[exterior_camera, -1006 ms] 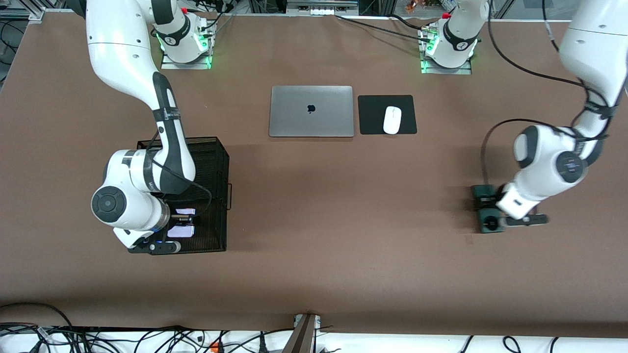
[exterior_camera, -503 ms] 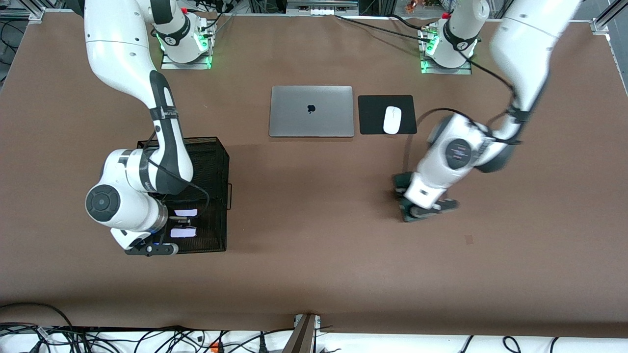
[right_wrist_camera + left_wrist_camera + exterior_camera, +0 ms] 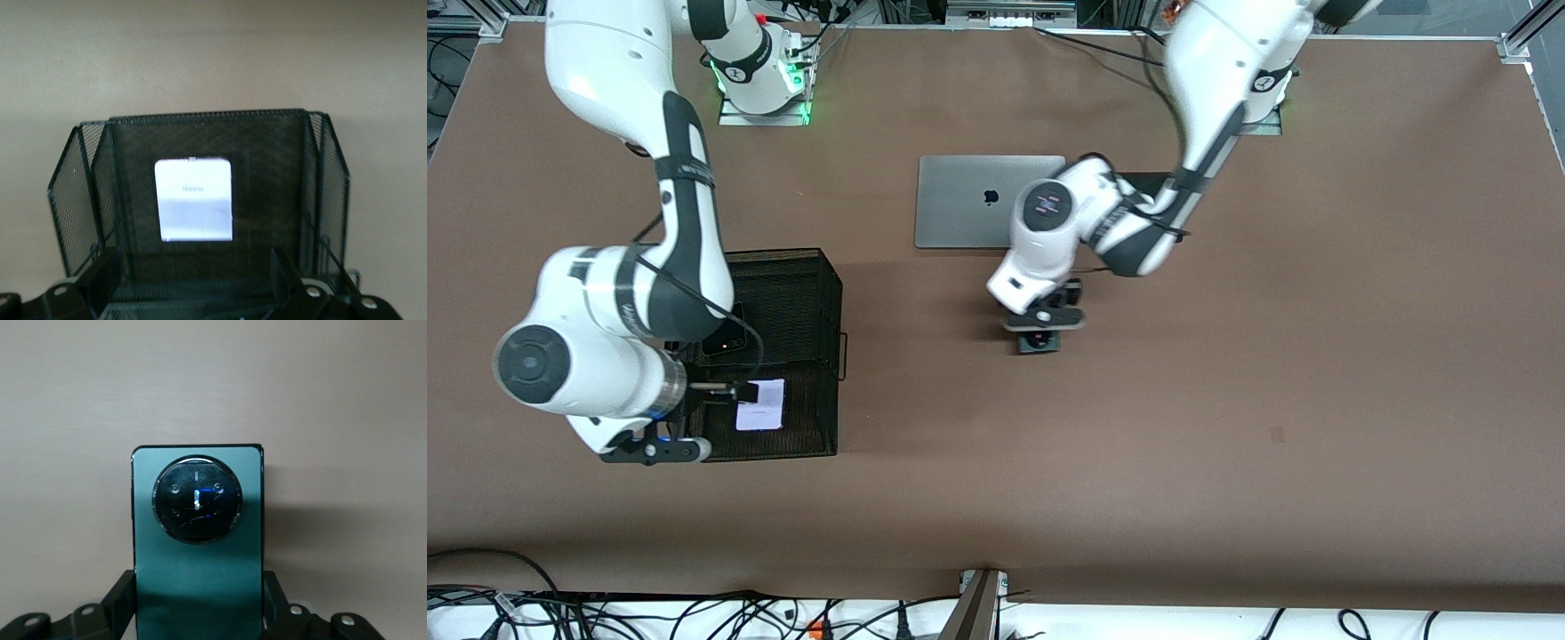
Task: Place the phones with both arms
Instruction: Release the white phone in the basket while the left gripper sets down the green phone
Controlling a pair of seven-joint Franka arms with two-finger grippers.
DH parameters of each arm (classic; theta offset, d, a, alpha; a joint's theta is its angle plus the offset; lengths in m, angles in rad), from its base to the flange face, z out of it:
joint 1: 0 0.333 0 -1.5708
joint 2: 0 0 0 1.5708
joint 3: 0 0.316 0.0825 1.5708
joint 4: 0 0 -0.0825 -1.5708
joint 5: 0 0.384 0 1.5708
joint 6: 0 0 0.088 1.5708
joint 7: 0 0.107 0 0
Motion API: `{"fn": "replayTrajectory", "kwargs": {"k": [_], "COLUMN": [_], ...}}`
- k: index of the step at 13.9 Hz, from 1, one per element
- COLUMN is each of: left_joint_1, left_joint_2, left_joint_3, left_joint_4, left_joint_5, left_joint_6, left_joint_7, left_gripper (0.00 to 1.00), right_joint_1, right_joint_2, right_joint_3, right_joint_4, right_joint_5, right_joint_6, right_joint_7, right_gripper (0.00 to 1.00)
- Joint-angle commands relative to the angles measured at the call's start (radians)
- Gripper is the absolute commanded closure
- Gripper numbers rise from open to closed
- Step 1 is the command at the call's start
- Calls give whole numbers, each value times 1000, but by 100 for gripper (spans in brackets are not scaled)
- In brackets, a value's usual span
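Your left gripper [image 3: 1039, 331] carries the green phone [image 3: 197, 540] clamped between its fingers over bare desk [image 3: 1138, 400], well apart from the mesh basket [image 3: 823, 293]. Your right gripper [image 3: 716, 388] hangs spread wide and empty above that basket, where the lilac-white phone [image 3: 760, 404] lies beside what is probably the black phone [image 3: 723, 340].

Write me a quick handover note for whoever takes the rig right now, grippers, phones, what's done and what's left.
Left gripper: shut on the green phone, in the air over bare table in front of the laptop.
Right gripper: open, above the basket, holding nothing.
Done: lilac-white phone lies flat in the basket; black phone is in the basket too, partly hidden by the right arm.
Left: bring the green phone to the basket and release it.
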Motion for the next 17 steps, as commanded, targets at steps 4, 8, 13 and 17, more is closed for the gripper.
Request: {"fn": "replayTrajectory", "kwargs": {"k": [4, 8, 13, 17], "left_joint_1": [-84, -87, -79, 18], "left_joint_2": [211, 226, 200, 114], "left_joint_3": [84, 99, 104, 98], "left_joint_4": [307, 310, 313, 310], "left_joint_5": [16, 16, 19, 10], "left_joint_6": [-39, -36, -42, -129], "left_joint_7": [-13, -25, -19, 35], "left_gripper": [100, 100, 0, 0], "right_joint_1": [22, 42, 42, 77], "right_joint_2": [-87, -88, -88, -87], "right_joint_3": [0, -3, -3, 0], "right_joint_4": [16, 16, 16, 16], "right_joint_5": [-1, -5, -5, -2], "right_joint_6": [-113, -113, -117, -125], "right_joint_7": [60, 93, 92, 138], "right_gripper": [1, 1, 1, 1]}}
